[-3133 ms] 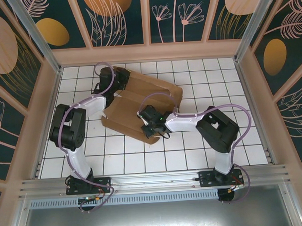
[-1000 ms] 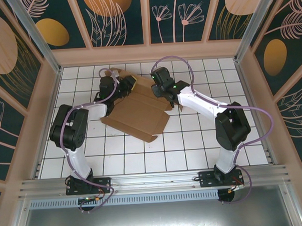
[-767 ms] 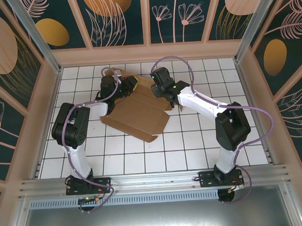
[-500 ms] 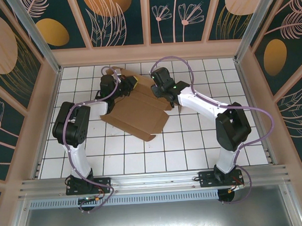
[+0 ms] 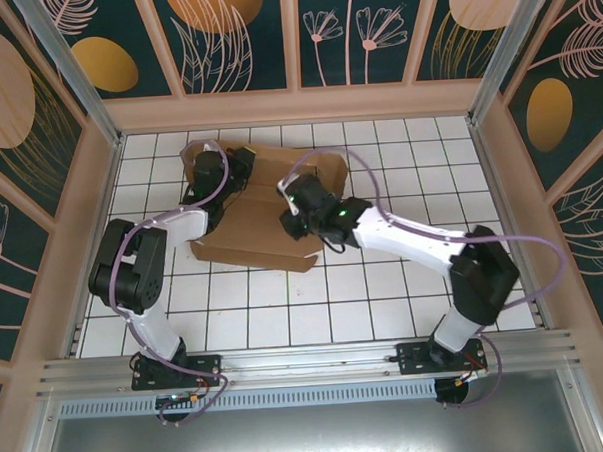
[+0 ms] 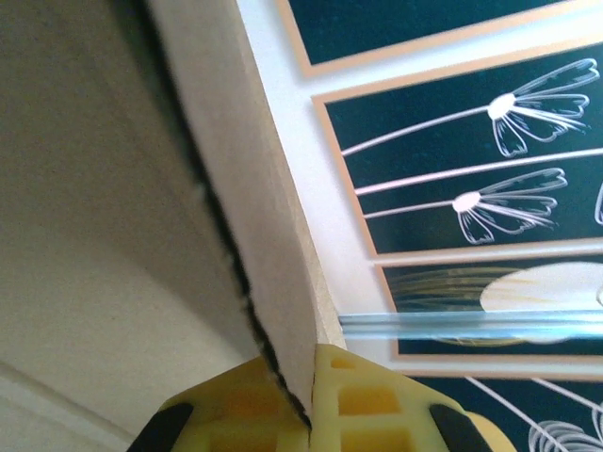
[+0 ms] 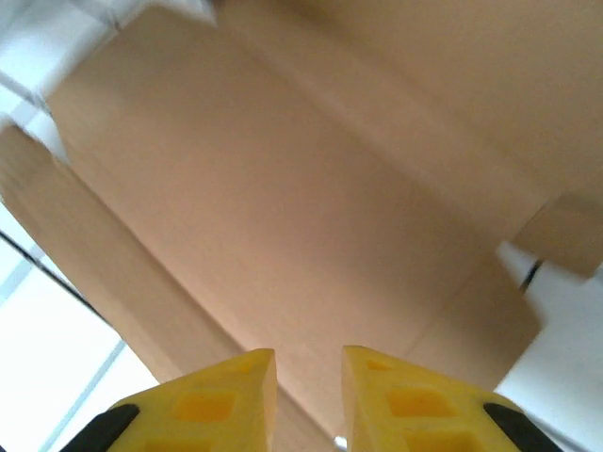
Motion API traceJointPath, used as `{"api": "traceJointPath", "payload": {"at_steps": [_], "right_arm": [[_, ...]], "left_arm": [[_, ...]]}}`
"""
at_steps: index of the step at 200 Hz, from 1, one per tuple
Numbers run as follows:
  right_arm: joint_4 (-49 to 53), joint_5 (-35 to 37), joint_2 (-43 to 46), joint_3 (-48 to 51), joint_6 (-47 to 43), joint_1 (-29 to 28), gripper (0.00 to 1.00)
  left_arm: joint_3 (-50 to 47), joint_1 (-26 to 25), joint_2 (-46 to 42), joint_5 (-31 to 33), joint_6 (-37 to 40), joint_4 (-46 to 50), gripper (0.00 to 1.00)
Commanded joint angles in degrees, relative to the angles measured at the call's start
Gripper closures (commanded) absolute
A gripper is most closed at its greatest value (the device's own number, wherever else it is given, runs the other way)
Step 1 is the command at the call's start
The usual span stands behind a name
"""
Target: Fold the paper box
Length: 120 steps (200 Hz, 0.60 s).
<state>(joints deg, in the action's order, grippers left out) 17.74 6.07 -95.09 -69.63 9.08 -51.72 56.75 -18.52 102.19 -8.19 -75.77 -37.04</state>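
Note:
The paper box (image 5: 252,233) is a brown cardboard sheet, partly folded, lying left of the table's middle with a wall raised at its far side. At the box's far left corner my left gripper (image 5: 237,169) holds a raised flap. In the left wrist view the yellow fingers (image 6: 367,405) are pressed together on the flap's cardboard edge (image 6: 283,282). My right gripper (image 5: 291,208) hovers over the box's right half. Its yellow fingers (image 7: 217,400) stand apart with nothing between them, well above the flat brown panel (image 7: 283,188).
The box lies on a white tiled table (image 5: 404,292) with bare tiles in front and to the right. Patterned walls (image 5: 293,36) enclose the far side and both flanks. A metal rail (image 5: 307,361) runs along the near edge.
My right arm swung from the box's far right corner down over its middle, its jaws narrowing. The left gripper shut on the flap. The box turned and slid left, with its far wall raised.

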Motion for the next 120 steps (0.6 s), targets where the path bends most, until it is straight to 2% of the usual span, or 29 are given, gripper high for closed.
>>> {"api": "traceJointPath", "payload": {"at_steps": [1, 34, 49, 76, 120], "right_arm": [[-0.6, -0.6, -7.1, 2.9, 3.5, -1.2, 0.77], [0.9, 3.8, -14.8, 2.1, 4.4, -1.6, 0.83], [2.8, 8.2, -17.3, 2.9, 3.7, -1.5, 0.85], [3.1, 10.1, -16.5, 7.3, 2.7, 0.0, 0.86], [3.0, 9.6, -13.4, 11.7, 0.5, 3.2, 0.86]], "left_arm": [[0.1, -1.2, -2.2, 6.7, -1.6, 5.2, 1.0], [-0.7, -1.7, -3.3, 7.0, -3.0, 6.2, 1.0], [-3.1, -2.0, -3.7, 7.7, -3.3, 6.6, 1.0], [-5.6, -3.0, -7.4, 9.2, -2.9, 7.5, 1.0], [-7.6, -3.6, -6.7, 8.9, -5.3, 6.3, 1.0]]}}
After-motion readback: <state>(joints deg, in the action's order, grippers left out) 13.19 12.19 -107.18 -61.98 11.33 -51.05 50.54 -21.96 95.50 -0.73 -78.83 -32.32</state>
